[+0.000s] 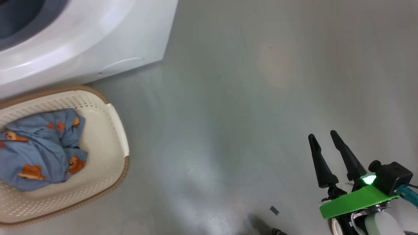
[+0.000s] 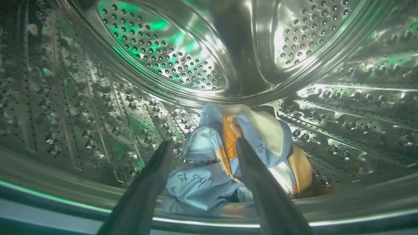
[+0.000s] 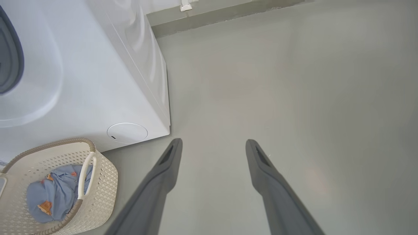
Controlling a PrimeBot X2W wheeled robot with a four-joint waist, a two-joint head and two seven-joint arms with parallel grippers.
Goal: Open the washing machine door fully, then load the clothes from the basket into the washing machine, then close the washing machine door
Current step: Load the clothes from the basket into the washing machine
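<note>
left claw (image 2: 204, 140) is inside the drum (image 2: 163, 49), fingers spread, grasping nothing. a bundle of clothes (image 2: 202, 189) lies loose at the bottom of the drum, just past the tips. a blue garment (image 1: 42, 153) sits in the basket (image 1: 117, 130), just beside the machine (image 1: 98, 39) front, on my left. right claw (image 1: 322, 133) is released too, over the floor (image 1: 245, 98), well apart from the basket. my read: left arm is nearer for the next pick.

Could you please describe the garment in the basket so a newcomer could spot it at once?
Before the white washing machine stands a cream perforated basket. Inside lies a crumpled light-blue garment, whose orange-brown cartoon print stands out against the plain plastic.
</note>
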